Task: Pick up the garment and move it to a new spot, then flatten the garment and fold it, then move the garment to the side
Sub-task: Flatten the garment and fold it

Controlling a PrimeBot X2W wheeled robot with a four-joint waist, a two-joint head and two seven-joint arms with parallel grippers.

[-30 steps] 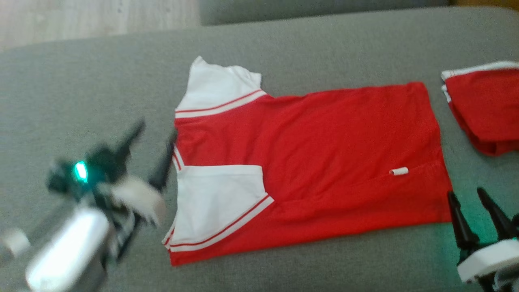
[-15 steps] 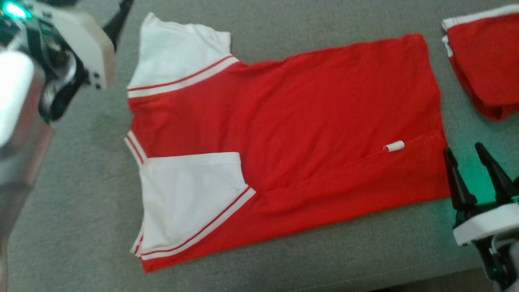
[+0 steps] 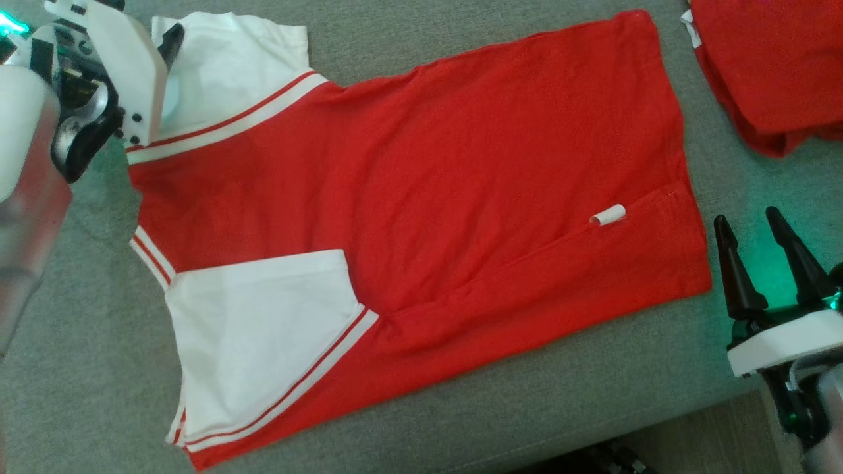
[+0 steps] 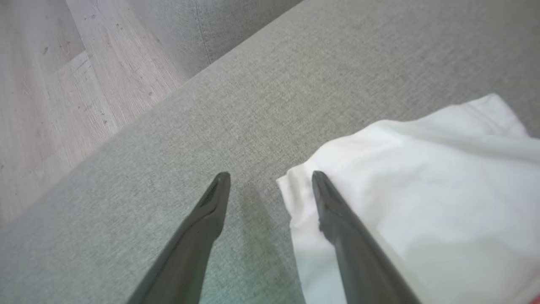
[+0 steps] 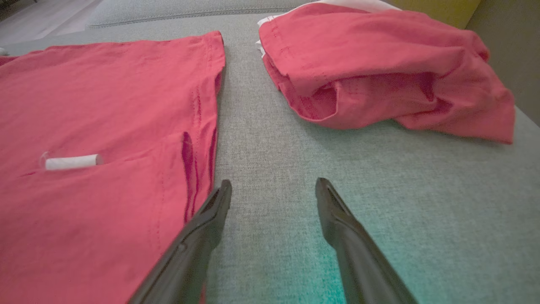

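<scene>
Red cloth T-shirt with white sleeves (image 3: 421, 164) lies flat mid-frame on the grey fabric sofa seat (image 3: 79, 342).
Left hand (image 4: 270, 179), fingers spread and empty, straddles the white sleeve corner (image 4: 295, 185) at upper left; right hand (image 3: 747, 217), likewise released, waits beside the hem at lower right. Light, limp cloth, I'd judge: pinch sleeve edge and hem corner.

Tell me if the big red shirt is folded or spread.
Partly folded: shirt lies flat, near sleeve turned in over it.
</scene>
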